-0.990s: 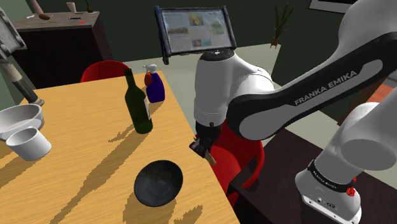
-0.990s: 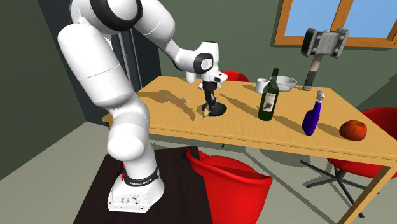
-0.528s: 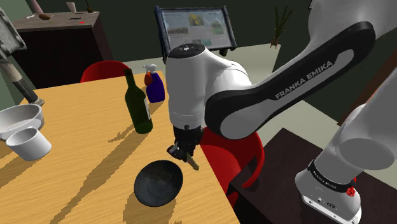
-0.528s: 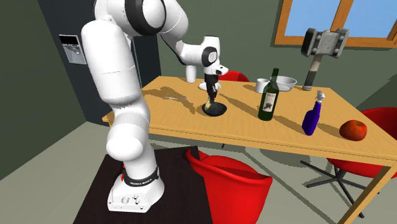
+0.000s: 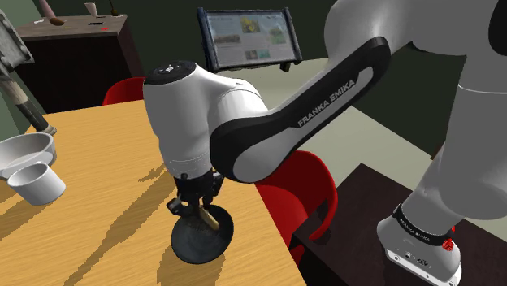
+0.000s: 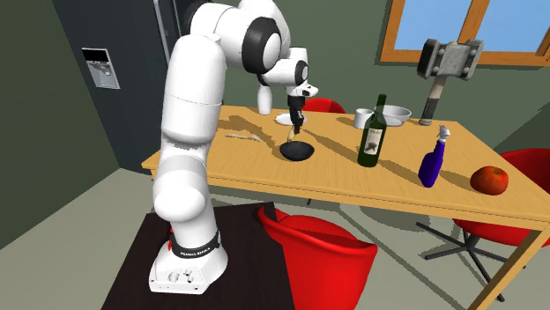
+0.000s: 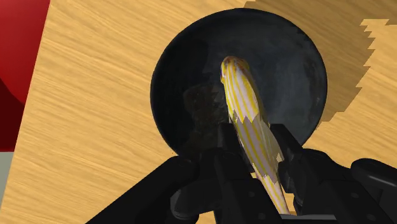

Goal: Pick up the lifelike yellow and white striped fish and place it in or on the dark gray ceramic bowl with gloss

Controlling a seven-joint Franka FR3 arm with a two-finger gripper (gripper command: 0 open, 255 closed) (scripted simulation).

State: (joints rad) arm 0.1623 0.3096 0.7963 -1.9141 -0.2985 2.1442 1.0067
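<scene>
Two fingers (image 7: 289, 147): we've got them pinched in tight on the tail half of the fish.
Gripper (image 5: 199, 205): pointing down, right over the bowl.
Fish (image 7: 243, 105): yellow and white stripes, held nose down over the bowl's hollow; we can't tell if it touches.
Bowl (image 5: 188, 245): dark, glossy, at 6 o'clock from the gripper, on the wooden table (image 5: 97, 203).
Green bottle (image 6: 374, 132): at 3 o'clock from the bowl in the second exterior view.

Wooden table (image 6: 339, 173), red chairs (image 6: 319, 254)
</scene>
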